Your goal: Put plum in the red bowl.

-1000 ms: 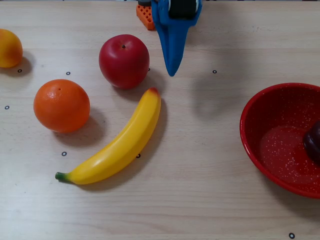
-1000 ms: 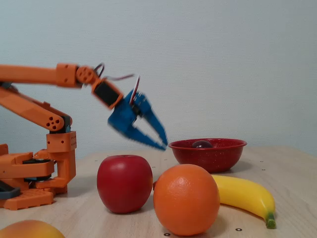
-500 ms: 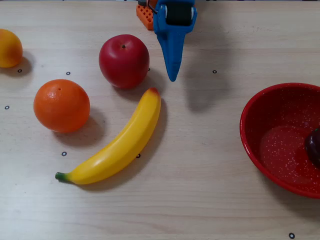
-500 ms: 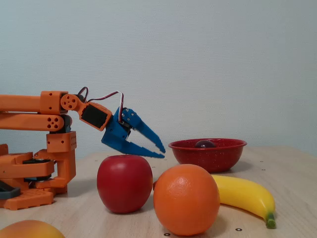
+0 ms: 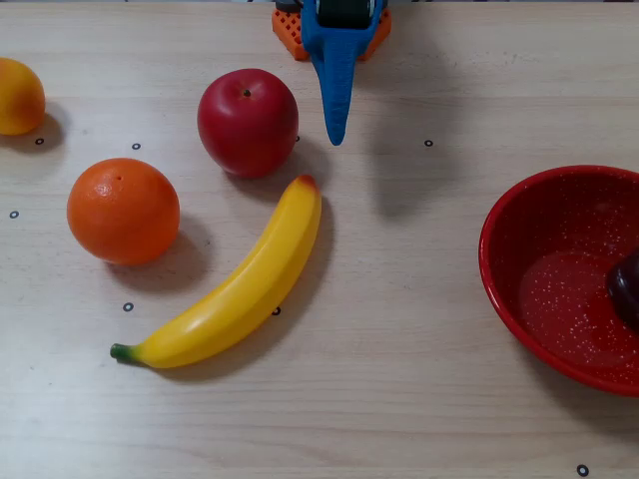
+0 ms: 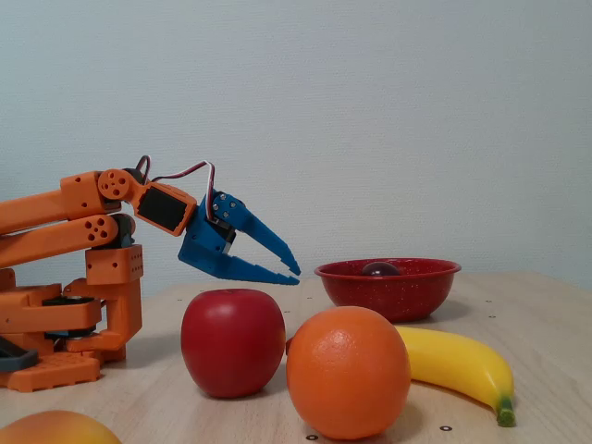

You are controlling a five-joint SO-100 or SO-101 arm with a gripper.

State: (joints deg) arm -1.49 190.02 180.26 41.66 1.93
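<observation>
The dark plum (image 5: pixel 627 289) lies inside the red bowl (image 5: pixel 496 225) at the right edge of the overhead view, partly cut off by the frame. In the fixed view only the plum's top (image 6: pixel 379 268) shows above the bowl's rim (image 6: pixel 388 289). My blue gripper (image 5: pixel 335 140) points down from the top edge, beside the red apple and far left of the bowl. In the fixed view the gripper (image 6: pixel 296 276) hangs above the table with its tips almost together and nothing between them.
A red apple (image 5: pixel 248 122), an orange (image 5: pixel 123 211) and a banana (image 5: pixel 235 282) lie left of centre. A yellow-orange fruit (image 5: pixel 18 96) sits at the far left edge. The orange arm base (image 6: pixel 65 324) stands at the table's back.
The arm has folded back toward its base and the gripper has lowered and drawn away from the bowl. Its jaws have narrowed. The plum stays in the bowl.
</observation>
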